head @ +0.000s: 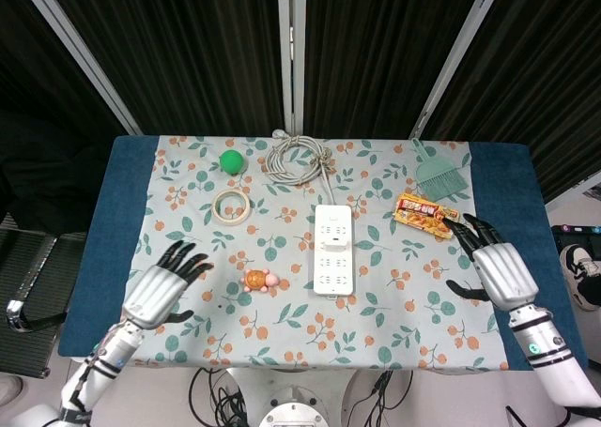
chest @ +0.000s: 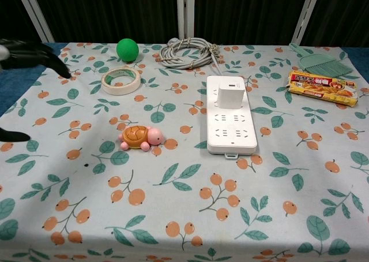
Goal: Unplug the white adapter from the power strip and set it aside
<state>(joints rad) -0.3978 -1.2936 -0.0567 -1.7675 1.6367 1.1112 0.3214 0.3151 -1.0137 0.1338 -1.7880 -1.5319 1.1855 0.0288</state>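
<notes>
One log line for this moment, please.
adapter: plugged in power strip | left hand: open, over table | right hand: open, near snack packet | phase: approach

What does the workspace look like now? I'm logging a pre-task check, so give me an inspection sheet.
Surface: table, floral cloth over blue cover.
Job's things: white adapter plugged into power strip, untouched.
Clutter: green ball, tape roll, toy turtle, snack packet, teal brush.
Hands: left hand and right hand open above the table's sides, holding nothing.
Cables: grey cord coiled behind the strip.
Surroundings: dark curtains behind.
</notes>
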